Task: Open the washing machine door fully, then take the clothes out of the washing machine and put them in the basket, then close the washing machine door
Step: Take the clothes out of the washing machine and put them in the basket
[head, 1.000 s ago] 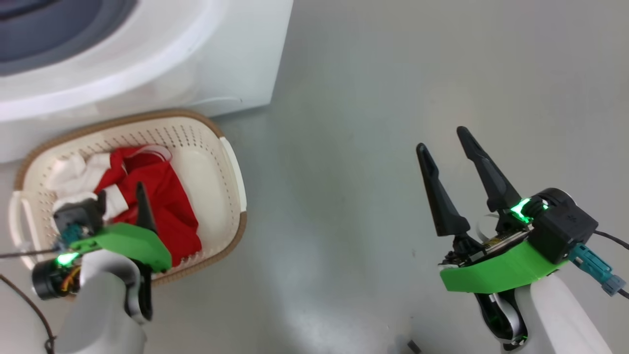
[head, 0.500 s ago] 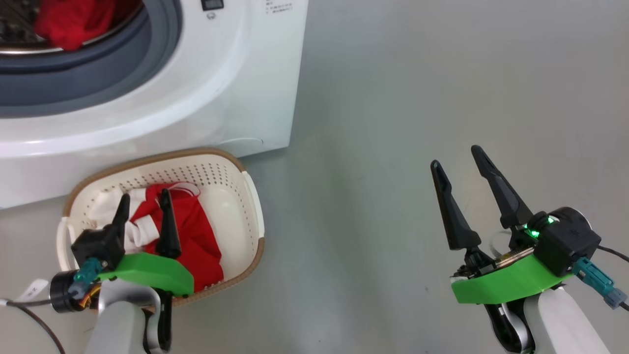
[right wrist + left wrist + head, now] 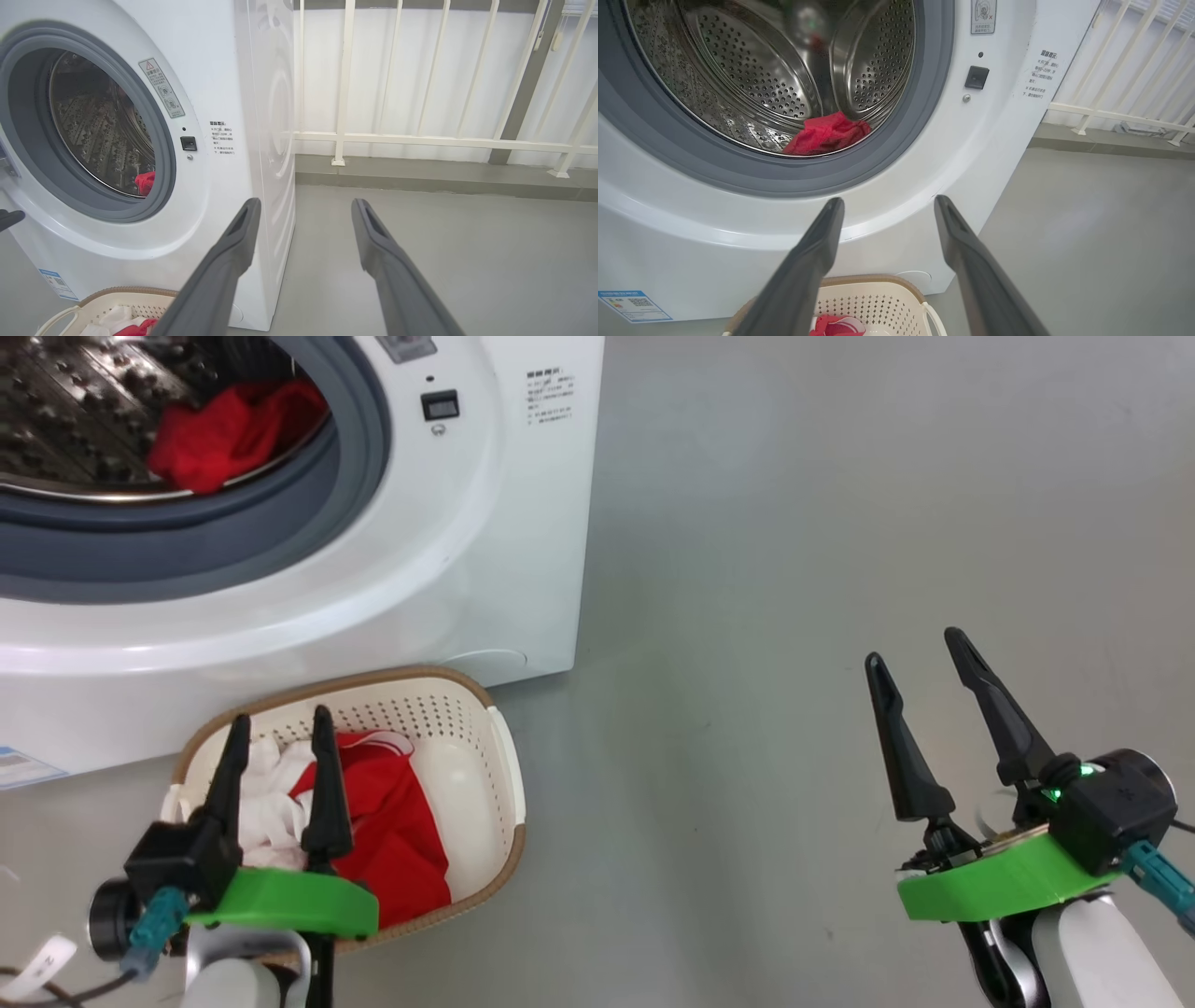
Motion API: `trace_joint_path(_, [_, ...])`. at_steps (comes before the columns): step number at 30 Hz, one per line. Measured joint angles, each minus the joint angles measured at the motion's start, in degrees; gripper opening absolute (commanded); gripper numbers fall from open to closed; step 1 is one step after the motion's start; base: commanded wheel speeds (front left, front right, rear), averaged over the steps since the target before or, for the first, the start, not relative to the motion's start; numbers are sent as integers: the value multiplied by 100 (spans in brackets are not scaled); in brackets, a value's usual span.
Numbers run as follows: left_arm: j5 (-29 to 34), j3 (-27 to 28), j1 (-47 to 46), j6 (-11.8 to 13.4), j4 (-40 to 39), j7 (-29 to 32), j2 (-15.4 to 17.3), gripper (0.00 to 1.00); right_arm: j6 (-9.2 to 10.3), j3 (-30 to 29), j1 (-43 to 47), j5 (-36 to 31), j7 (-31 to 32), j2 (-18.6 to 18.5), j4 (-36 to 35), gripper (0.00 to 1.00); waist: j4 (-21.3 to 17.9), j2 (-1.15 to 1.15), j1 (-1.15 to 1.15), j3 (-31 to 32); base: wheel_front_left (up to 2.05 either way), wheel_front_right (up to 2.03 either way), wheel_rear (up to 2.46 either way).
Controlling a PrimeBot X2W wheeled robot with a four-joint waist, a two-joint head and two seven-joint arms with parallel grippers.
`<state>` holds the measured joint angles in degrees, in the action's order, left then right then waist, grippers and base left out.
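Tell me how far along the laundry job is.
Done: the washing machine stands open, and red and white clothes lie in the basket. In hand: nothing; the left gripper and right gripper are open and empty. Left: the red garment in the drum, then closing the door.
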<state>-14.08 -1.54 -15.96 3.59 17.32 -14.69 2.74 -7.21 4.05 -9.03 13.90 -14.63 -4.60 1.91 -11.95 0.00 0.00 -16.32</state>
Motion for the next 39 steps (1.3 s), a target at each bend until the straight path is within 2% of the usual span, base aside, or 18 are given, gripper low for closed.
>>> trace_joint_path(10, [304, 89, 769, 148, -836, -1, -3, 100, 0, -254, 416, -243, 0, 65, -69, 100, 31, 0, 0, 397, 0, 0, 0])
trace_joint_path(25, [304, 149, 1732, 144, -1238, 0, -2, 100, 0, -568, 986, -534, 0, 165, -308, 100, 138, 0, 0, 862, 0, 0, 0])
trace_joint_path(39, [303, 78, 1849, 154, -1389, 0, -2, 100, 0, -638, 1131, -637, 0, 202, -424, 100, 141, 0, 0, 982, 0, 0, 0])
